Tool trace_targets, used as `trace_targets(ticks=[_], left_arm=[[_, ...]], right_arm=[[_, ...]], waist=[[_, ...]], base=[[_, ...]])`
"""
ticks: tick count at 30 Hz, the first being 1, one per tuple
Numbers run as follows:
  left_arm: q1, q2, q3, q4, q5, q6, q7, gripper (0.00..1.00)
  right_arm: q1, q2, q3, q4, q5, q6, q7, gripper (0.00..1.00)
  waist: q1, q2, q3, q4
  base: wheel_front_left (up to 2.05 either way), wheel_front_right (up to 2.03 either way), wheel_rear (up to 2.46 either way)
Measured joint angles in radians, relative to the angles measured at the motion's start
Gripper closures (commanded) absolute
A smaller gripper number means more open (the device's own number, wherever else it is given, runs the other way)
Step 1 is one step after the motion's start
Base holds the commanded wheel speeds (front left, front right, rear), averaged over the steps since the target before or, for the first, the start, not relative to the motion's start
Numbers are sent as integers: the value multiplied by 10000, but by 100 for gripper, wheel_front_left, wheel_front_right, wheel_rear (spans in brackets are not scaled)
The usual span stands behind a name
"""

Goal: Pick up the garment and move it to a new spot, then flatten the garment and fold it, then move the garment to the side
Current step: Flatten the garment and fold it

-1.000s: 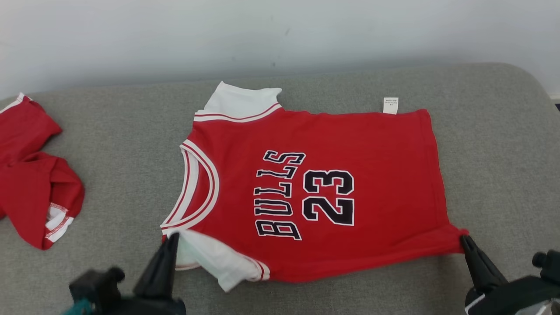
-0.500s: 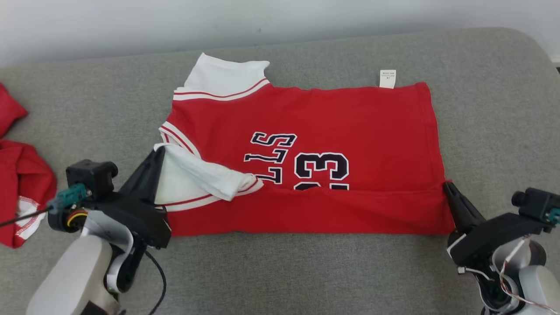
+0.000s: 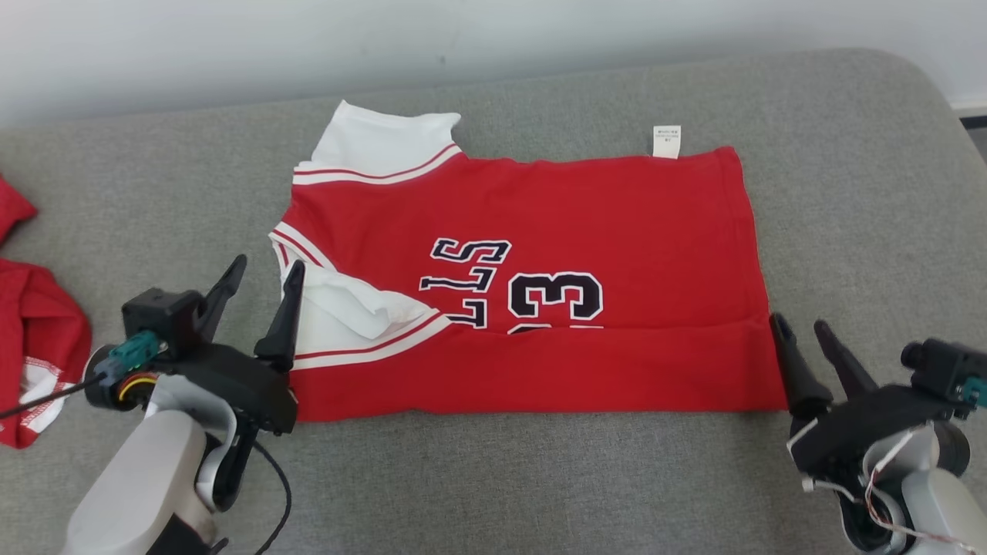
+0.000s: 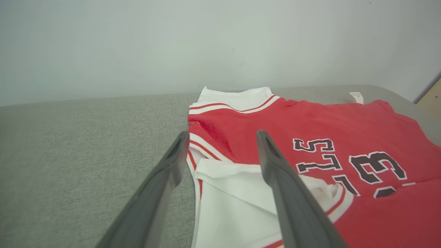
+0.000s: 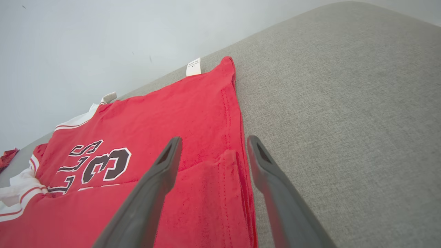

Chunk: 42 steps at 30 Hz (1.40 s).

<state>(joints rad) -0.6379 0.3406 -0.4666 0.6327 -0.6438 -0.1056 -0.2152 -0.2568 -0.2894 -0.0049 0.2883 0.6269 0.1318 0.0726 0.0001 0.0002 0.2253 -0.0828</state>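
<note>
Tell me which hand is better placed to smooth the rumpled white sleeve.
Left. The left hand is open beside the white sleeve; the right hand is open at the hem end of the jersey, far from it.

jersey (image 3: 617, 208) printed "LLS" and "3", white tag (image 3: 667, 141) illegible

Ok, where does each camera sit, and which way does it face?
Head: on the head, looking down at the red jersey on the grey upholstery; left pincer and right pincer show.
Left wrist: looks along its open pincer at the white sleeve.
Right wrist: looks along its open pincer at the hem.
Shared: all show the white label.
</note>
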Motion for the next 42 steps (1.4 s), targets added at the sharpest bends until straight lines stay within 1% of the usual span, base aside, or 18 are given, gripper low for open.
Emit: trace_targets(ticks=[3, 8, 10, 13, 15, 18, 23, 31, 32, 33, 34, 35, 39, 42], left_arm=[[342, 75, 263, -63, -82, 56, -232, 0], [1468, 134, 525, -941, -190, 357, -387, 0], [2017, 111, 500, -1321, -232, 441, -399, 0], [2690, 107, 351, -1726, -205, 617, -380, 0], [2987, 82, 299, -1870, -251, 719, -290, 0], [3206, 86, 121, -1852, -234, 790, -10, 0], [3199, 73, 40, -1480, -146, 961, 12, 0], [2862, -138, 63, -642, -234, 880, -4, 0], [2765, -165, 79, -525, -251, 874, -21, 0], [2661, -203, 127, -362, -301, 853, -36, 0], [2569, -244, 144, -184, -362, 794, -33, 53], [2504, -288, 138, -46, -366, 784, -38, 100], [2377, -387, 127, 418, -412, 566, -146, 100], [2455, -481, 121, 566, -435, 512, -244, 100]], right_arm=[[539, -161, 59, -96, -12, 0, -115, 0], [1264, -288, -153, -155, -27, 0, -127, 0], [1432, -320, -176, -167, -194, 0, -219, 0], [1549, -186, -314, -207, -242, 0, -305, 0], [1612, -142, -314, -201, -479, 0, -353, 0], [1604, -56, -291, -127, -662, 0, -380, 0], [1395, -10, -228, 205, -936, 0, -437, 0], [848, 192, 136, 1078, -1204, 0, -368, 0], [741, 211, 159, 1220, -1235, 0, -391, 71], [637, 238, 190, 1367, -1256, 0, -435, 100], [538, 280, 234, 1503, -1260, 0, -470, 100], [443, 326, 291, 1622, -1262, 0, -514, 100], [268, 378, 531, 1929, -1172, 0, -767, 100], [342, 293, 637, 1967, -999, 0, -988, 100]], waist=[[-2, 0, -234, 71], [-3, -1, -488, 263], [-2, -1, -513, 357], [-3, -1, -486, 473], [-2, -1, -440, 511], [-2, -1, -372, 535], [-2, -1, -305, 458], [-2, -1, -133, 322], [-2, -1, -104, 314], [-2, -1, -77, 309], [-2, -1, -56, 306], [-2, -1, -47, 305], [0, -1, -131, 304], [-1, -1, -305, 320]], base=[[0, 0, 0], [0, 0, 0], [0, 0, 0], [0, 0, 0], [0, 0, 0], [0, 0, 0], [0, 0, 0], [0, 0, 0], [0, 0, 0], [0, 0, 0], [0, 0, 0], [0, 0, 0], [0, 0, 0], [0, 0, 0]])
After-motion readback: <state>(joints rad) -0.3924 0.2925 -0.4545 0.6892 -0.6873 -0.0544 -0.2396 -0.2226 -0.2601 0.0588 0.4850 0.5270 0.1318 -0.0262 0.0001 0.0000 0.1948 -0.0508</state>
